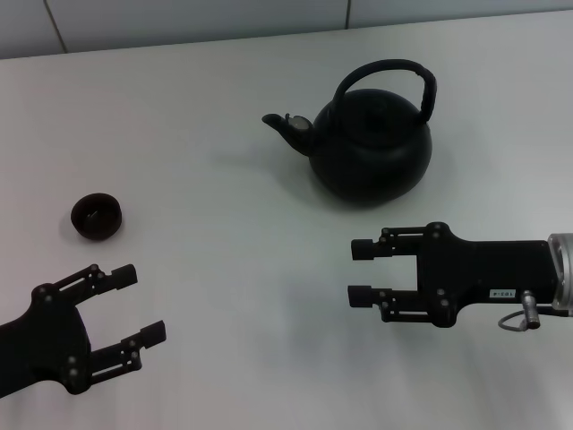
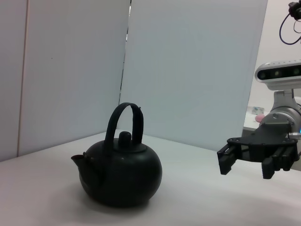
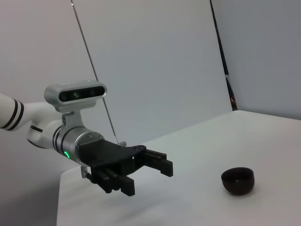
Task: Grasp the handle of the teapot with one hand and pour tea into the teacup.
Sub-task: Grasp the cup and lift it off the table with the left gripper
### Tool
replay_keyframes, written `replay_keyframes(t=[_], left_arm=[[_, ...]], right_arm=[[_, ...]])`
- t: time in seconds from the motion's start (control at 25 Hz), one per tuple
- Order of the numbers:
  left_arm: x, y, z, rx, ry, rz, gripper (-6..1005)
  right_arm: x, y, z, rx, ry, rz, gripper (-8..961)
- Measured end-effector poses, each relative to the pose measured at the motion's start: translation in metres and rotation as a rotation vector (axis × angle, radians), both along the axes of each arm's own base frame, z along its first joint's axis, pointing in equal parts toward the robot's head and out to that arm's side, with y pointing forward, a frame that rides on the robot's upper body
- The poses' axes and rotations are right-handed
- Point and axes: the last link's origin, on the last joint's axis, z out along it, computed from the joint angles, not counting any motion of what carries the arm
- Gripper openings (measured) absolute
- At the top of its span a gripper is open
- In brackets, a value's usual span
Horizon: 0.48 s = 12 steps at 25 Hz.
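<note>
The matte-black teapot [image 1: 372, 152] stands upright on the white table [image 1: 179, 107] at the back, right of centre, with its spout pointing left. Its arched handle [image 1: 390, 68] stands up over the lid. The teapot [image 2: 120, 176] and its handle [image 2: 124, 117] also show in the left wrist view. The small dark teacup [image 1: 96, 217] sits at the left and also shows in the right wrist view [image 3: 238, 180]. My right gripper [image 1: 357, 271] is open and empty, in front of the teapot and apart from it. My left gripper [image 1: 143, 303] is open and empty, in front of the teacup.
A pale wall runs along the table's far edge [image 1: 269, 31]. The right gripper [image 2: 244, 165] shows in the left wrist view beside the teapot. The left gripper [image 3: 146, 179] shows in the right wrist view near the teacup.
</note>
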Motion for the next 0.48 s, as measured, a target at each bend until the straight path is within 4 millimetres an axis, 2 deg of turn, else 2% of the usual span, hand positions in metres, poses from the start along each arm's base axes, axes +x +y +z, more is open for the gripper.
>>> replay_keyframes(t=[0.48], left_arm=[[-0.0007, 0.0002, 0.0006, 0.002, 0.003, 0.001, 782]], right_arm=[[-0.0005, -0.0013, -0.0029, -0.009, 0.012, -0.008, 607]])
